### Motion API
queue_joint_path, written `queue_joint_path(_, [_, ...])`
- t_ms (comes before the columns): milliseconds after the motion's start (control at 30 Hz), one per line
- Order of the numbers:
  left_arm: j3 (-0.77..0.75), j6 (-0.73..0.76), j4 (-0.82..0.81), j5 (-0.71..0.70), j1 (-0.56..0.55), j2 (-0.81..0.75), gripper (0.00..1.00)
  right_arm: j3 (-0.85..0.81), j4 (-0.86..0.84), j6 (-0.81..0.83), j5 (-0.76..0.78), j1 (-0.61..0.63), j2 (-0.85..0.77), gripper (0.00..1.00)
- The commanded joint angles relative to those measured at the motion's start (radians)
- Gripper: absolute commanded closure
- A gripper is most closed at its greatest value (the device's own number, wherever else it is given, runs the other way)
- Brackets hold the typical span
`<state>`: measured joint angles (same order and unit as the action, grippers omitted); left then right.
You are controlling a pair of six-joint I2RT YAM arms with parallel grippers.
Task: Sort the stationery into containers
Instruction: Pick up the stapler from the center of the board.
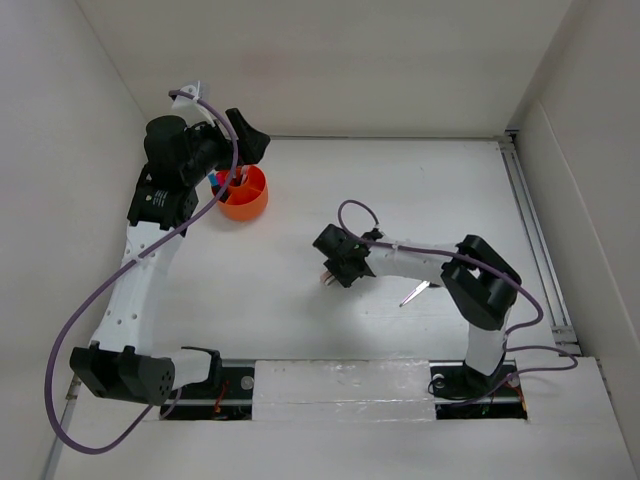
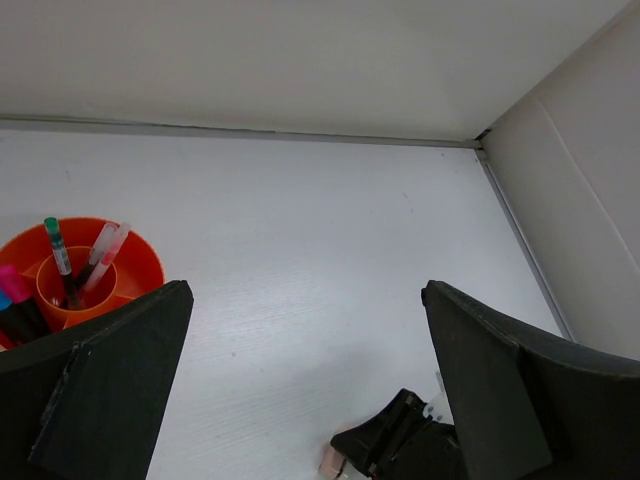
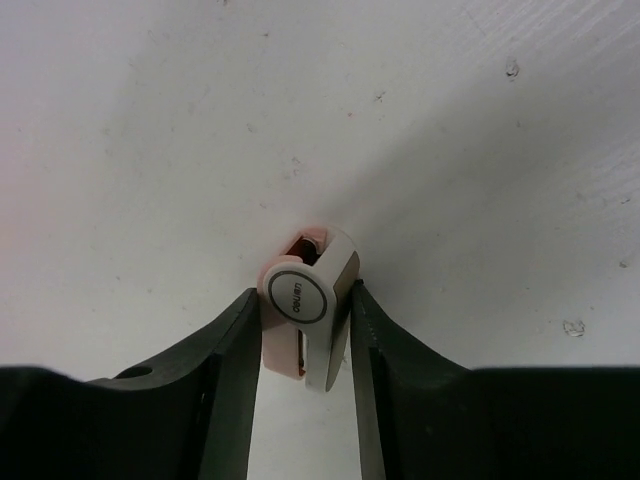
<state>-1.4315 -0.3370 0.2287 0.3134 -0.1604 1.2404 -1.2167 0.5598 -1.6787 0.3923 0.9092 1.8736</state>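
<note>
Plain white walls (image 1: 330, 60) box in a smooth, hard white tabletop (image 1: 400, 190). The round orange plastic organiser (image 1: 250, 208) sits at its far left, near the left arm's fingers (image 2: 110, 380), which are spread wide and hold nothing. Mid-tabletop, the right arm's fingers (image 3: 230, 380) pinch a small pink-and-white plastic piece (image 3: 305, 300) by its flat sides. It is probably light, rigid and slick, and apt to twist.

Right wrist view: the only marking is a short dark word printed sideways inside the grey ring on the round white face of the small white-and-pink item (image 3: 300, 297), which the right gripper's fingers pinch. Its letters are too small and blurred to be read with certainty. The other views show no legible text.
</note>
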Motion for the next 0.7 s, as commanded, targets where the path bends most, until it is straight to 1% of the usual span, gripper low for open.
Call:
queue_joint_path(0, [-0.02, 0.007, -0.04, 0.004, 0.004, -0.033, 0.0, 0.04, 0.014, 0.007, -0.036, -0.006, 0.097, 0.79])
queue_joint_path(33, [-0.02, 0.007, -0.04, 0.004, 0.004, -0.033, 0.0, 0.04, 0.002, 0.02, -0.047, -0.006, 0.098, 0.96])
queue_joint_path(67, [-0.02, 0.007, -0.04, 0.013, 0.004, -0.033, 0.0, 0.031, 0.002, 0.02, -0.058, -0.015, 0.108, 1.0])
queue_joint_path(200, [-0.029, 0.007, -0.04, 0.081, 0.004, -0.012, 0.0, 0.02, -0.008, 0.085, -0.038, -0.036, 0.081, 1.0])
queue_joint_path(333, [-0.04, 0.007, -0.029, 0.142, -0.007, 0.013, 0.0, 0.058, -0.03, 0.181, 0.063, -0.049, -0.057, 1.0])
queue_joint_path(367, [-0.049, -0.005, -0.019, 0.156, -0.007, 0.022, 0.0, 0.059, -0.041, 0.248, 0.088, -0.059, -0.13, 1.0])
queue_joint_path(433, [-0.049, -0.005, -0.019, 0.239, -0.007, 0.022, 0.0, 0.071, -0.066, 0.341, 0.141, -0.072, -0.198, 1.0])
queue_joint_path(467, [-0.034, -0.005, -0.019, 0.274, -0.007, 0.033, 0.0, 0.071, -0.066, 0.426, 0.152, -0.088, -0.252, 1.0])
queue_joint_path(500, [-0.02, -0.014, -0.019, 0.355, -0.007, 0.033, 0.0, 0.06, -0.09, 0.479, 0.152, -0.098, -0.276, 1.0])
queue_joint_path(533, [-0.003, -0.014, -0.028, 0.386, -0.007, 0.024, 0.0, 0.06, -0.101, 0.526, 0.163, -0.116, -0.298, 1.0])
queue_joint_path(567, [0.015, -0.014, -0.028, 0.416, -0.007, 0.002, 0.0, 0.051, -0.115, 0.575, 0.175, -0.116, -0.319, 1.0])
queue_joint_path(600, [0.067, -0.014, -0.064, 0.45, -0.007, -0.013, 0.0, 0.051, -0.126, 0.668, 0.175, -0.127, -0.362, 1.0])
queue_joint_path(633, [0.1, -0.028, -0.089, 0.526, -0.007, -0.031, 0.0, 0.051, -0.193, 0.738, 0.175, -0.127, -0.385, 1.0])
queue_joint_path(667, [0.136, -0.042, -0.115, 0.571, -0.007, -0.053, 0.0, 0.071, -0.236, 0.807, 0.157, -0.136, -0.41, 1.0])
